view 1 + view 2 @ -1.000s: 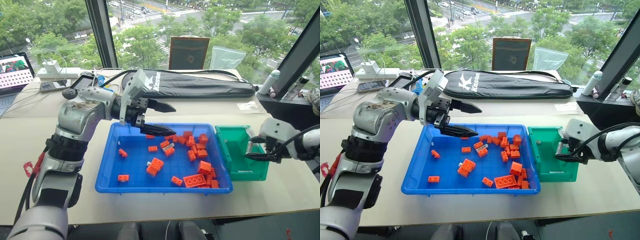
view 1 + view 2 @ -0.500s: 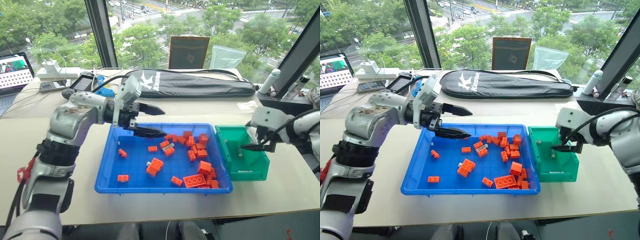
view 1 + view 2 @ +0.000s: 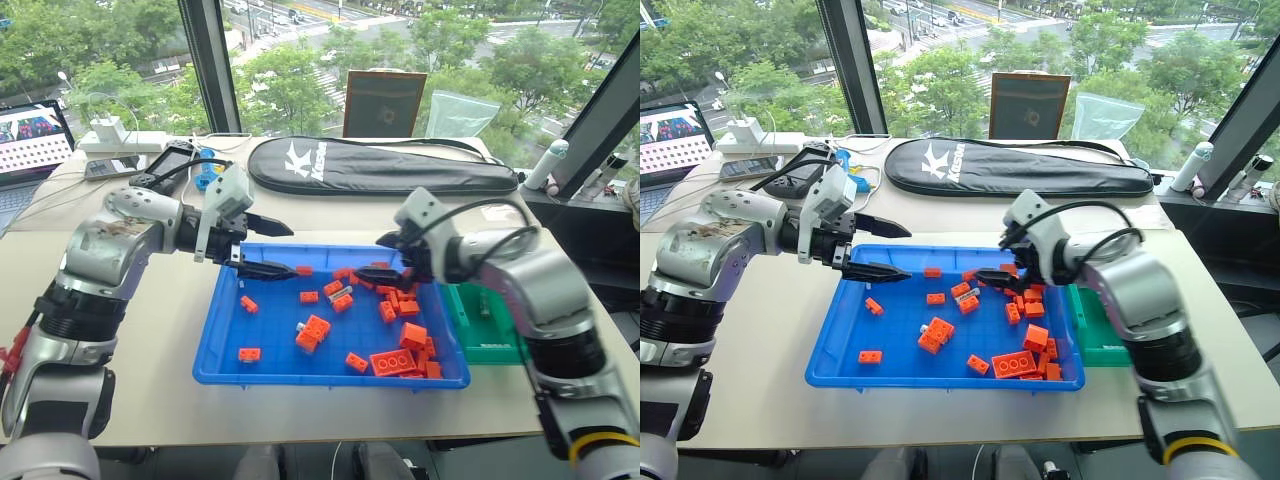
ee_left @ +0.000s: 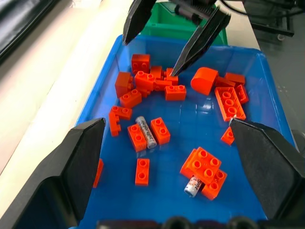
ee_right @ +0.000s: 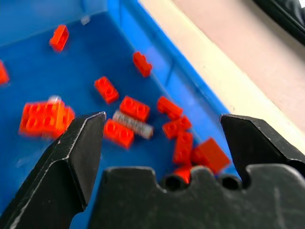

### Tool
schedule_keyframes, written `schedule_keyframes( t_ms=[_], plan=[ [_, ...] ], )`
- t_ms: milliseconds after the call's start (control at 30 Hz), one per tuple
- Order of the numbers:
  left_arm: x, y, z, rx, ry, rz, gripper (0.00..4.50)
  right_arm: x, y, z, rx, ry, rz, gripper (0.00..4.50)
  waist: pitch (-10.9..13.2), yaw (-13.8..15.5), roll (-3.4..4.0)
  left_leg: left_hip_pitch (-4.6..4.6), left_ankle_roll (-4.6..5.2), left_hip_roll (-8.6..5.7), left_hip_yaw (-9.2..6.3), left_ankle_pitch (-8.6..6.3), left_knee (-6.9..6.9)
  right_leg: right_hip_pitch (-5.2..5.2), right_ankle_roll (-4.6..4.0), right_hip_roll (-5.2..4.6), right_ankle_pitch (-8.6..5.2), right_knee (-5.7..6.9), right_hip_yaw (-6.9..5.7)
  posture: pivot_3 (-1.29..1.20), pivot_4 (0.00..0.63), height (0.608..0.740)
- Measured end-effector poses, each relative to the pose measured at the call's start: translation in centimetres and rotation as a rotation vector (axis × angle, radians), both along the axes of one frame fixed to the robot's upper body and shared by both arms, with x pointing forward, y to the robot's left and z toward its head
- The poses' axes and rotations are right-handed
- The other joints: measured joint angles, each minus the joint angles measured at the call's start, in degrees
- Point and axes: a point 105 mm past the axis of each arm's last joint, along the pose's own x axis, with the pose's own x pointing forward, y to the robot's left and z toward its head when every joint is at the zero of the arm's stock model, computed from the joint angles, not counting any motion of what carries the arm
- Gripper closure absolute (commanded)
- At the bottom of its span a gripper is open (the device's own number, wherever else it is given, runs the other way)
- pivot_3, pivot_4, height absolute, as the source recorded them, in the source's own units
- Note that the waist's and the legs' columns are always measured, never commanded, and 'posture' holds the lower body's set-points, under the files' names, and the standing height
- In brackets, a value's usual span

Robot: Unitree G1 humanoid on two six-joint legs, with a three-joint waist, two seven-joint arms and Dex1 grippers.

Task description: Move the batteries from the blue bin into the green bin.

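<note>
Blue bin floor: left wrist view reveals two batteries; both pincers apart, empty.

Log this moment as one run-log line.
left gripper: open, over blue bin | right gripper: open, empty, over bricks | batteries: among bricks | green bin: beside blue bin

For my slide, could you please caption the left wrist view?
Open left tool over the blue bin, batteries lying among orange bricks.

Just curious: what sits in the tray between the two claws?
Orange bricks and two batteries on the blue tray, between the left claw and right claw; clearest in the left wrist view.
</note>
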Motion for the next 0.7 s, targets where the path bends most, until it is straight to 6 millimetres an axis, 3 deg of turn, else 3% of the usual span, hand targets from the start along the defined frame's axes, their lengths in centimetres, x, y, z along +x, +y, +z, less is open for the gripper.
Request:
schedule_keyframes(
  t_ms=[167,367,700],
  plan=[
    [0.0,0.6,0.2,0.012,-0.014,0.026,0.00,-0.2,0.8,-2.4,-0.006,0.134,-0.190,0.04,0.00,0.09,0.00,-0.09,0.00,-0.01,0.00,0.00,0.00,-0.07,0.00,-0.01,0.00,0.00,-0.01,0.00,0.150,0.740],
    [0.0,0.6,0.1,0.012,-0.017,0.027,0.00,-1.2,1.8,-4.0,-0.032,0.239,-0.247,0.04,0.00,-0.10,0.01,-0.09,0.00,0.00,0.00,0.00,0.00,-0.12,-0.01,0.00,0.01,0.03,-0.01,0.00,0.150,0.740],
    [0.2,0.6,0.3,0.020,-0.037,0.029,0.00,-1.5,2.7,-5.5,-0.057,0.267,-0.270,0.04,0.00,-0.29,0.01,-0.09,0.00,0.00,-0.01,0.00,-0.02,-0.13,-0.01,0.01,0.01,0.03,-0.01,0.00,0.150,0.740]
  ],
)
